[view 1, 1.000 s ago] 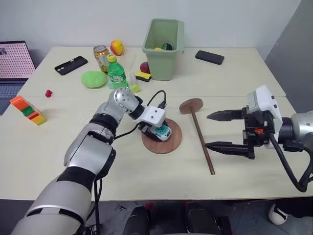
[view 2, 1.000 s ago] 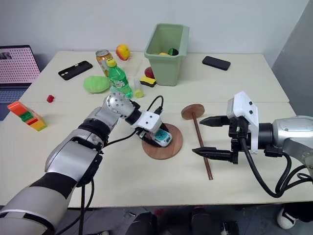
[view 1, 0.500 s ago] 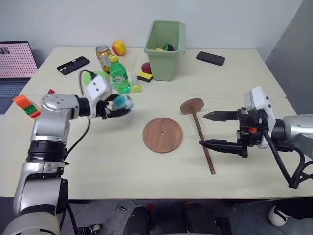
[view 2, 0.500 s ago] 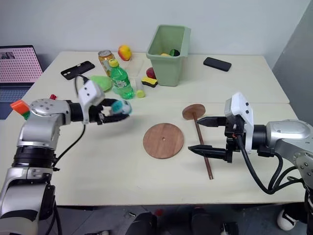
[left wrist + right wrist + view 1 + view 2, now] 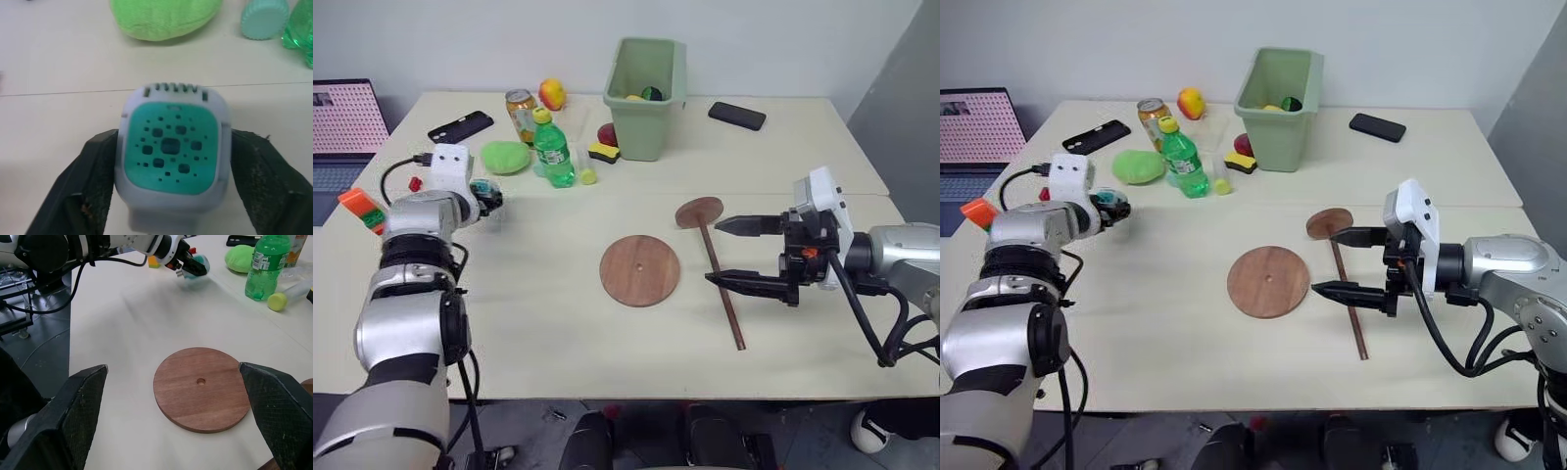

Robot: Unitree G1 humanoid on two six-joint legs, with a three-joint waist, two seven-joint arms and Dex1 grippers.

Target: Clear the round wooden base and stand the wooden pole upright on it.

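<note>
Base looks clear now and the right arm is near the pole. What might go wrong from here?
1. The left end effector has the grey-and-teal device between its fingers; released carelessly, it may tip or bump the green pouch.
2. The wooden pole lies flat under the open right end effector; a thin rod may roll or slip when pinched.
3. Lifting it could nudge the nearby round wooden base.

Bright, even light from overhead, and the bench (image 5: 558, 323) shows only soft, faint shadows. No glare. Head views are sharp. Left wrist view goes soft at the black fingers (image 5: 83, 191); right wrist view smears the far arm.
</note>
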